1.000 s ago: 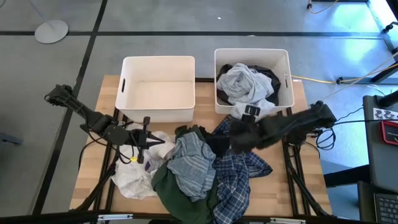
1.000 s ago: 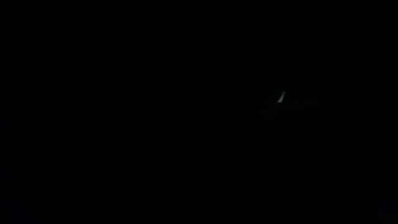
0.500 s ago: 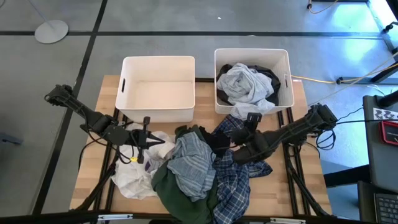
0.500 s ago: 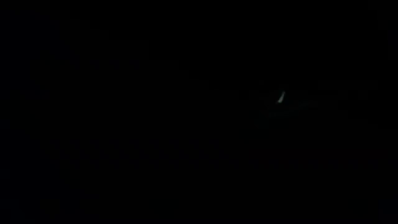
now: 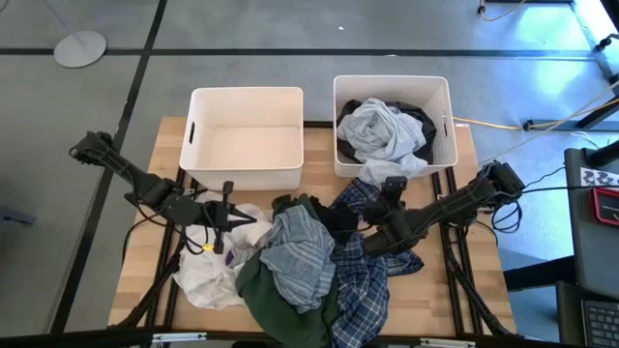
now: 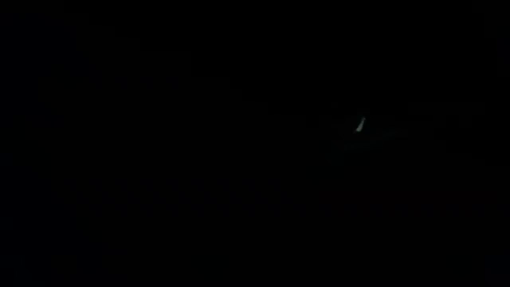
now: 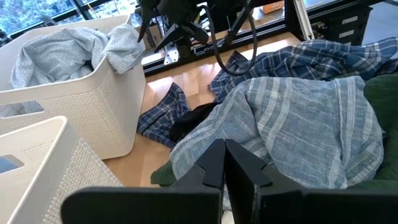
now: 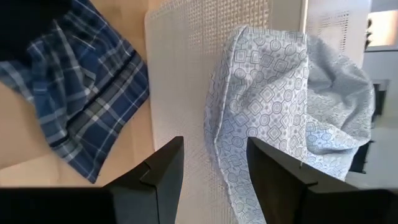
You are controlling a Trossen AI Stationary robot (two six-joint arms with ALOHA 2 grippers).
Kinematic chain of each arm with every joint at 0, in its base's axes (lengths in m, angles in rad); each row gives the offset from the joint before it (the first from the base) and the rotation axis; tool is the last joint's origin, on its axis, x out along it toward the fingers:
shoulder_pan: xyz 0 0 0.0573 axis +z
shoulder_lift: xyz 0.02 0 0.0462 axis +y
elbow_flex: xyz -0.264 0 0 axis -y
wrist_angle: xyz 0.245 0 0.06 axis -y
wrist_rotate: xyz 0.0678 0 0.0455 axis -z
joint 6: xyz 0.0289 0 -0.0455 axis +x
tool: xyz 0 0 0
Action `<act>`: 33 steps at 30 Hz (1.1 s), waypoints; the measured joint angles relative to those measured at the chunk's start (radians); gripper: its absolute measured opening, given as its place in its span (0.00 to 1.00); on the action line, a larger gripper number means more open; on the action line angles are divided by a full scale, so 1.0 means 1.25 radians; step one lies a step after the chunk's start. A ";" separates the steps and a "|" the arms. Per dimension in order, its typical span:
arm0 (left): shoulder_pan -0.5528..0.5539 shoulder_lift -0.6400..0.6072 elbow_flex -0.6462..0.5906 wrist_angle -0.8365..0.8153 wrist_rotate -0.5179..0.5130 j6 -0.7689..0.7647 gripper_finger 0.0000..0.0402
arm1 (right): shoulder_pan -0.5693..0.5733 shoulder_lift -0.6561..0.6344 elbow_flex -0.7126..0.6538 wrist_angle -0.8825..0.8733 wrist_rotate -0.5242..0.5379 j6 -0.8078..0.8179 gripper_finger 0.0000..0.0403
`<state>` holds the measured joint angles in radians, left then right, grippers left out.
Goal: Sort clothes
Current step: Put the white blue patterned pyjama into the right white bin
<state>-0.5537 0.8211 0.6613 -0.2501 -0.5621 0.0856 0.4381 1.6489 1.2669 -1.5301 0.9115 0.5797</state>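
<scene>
The clothes lie heaped on the table's near middle: a pale grey-blue striped garment (image 5: 295,251) on top, dark green cloth (image 5: 276,295), a white garment (image 5: 208,275), a dark one (image 5: 324,213) and the navy-and-white plaid shirt (image 5: 366,280). My left gripper (image 5: 242,215) is shut and empty at the heap's left edge, pointing at the striped garment (image 7: 298,118). My right gripper (image 5: 393,187) is open and empty above the plaid shirt (image 8: 74,93). It faces the right bin's near wall (image 8: 180,74), over which a pale patterned garment (image 8: 267,93) hangs. The low view is dark.
Two white bins stand at the far edge. The left bin (image 5: 247,176) holds nothing. The right bin (image 5: 447,106) holds the pale patterned garment (image 5: 382,130) and a dark one (image 5: 423,121). Bare wood shows at the table's near right (image 5: 435,290).
My right arm has sunk lower over the plaid shirt. The clothes heap and my left arm have kept still.
</scene>
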 joint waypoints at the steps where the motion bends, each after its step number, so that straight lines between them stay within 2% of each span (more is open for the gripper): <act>1: 0.000 0.000 0.000 0.000 0.000 0.000 0.00 | 0.000 0.000 -0.006 0.008 0.015 0.000 0.43; 6: 0.000 0.000 0.000 0.000 0.000 0.000 0.00 | -0.009 0.000 -0.027 0.030 0.076 0.000 0.43; 12: 0.000 0.000 0.000 0.000 0.000 0.000 0.00 | -0.054 0.000 -0.049 0.049 0.065 0.000 0.43; 21: 0.000 0.000 0.000 0.000 0.000 0.000 0.00 | -0.098 0.000 -0.052 0.087 0.102 0.000 0.41; 25: 0.000 0.000 0.000 0.000 0.000 0.000 0.00 | -0.100 0.000 -0.052 0.089 0.102 0.000 0.30; 31: 0.000 0.000 0.000 0.000 0.000 0.000 0.00 | -0.100 0.000 -0.038 0.081 0.089 0.014 0.05; 33: 0.000 0.000 0.000 0.000 0.000 0.000 0.00 | -0.099 0.000 -0.017 0.055 0.084 0.014 0.02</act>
<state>-0.5537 0.8211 0.6613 -0.2497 -0.5621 0.0860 0.3142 1.6489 1.2456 -1.4615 1.0166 0.5977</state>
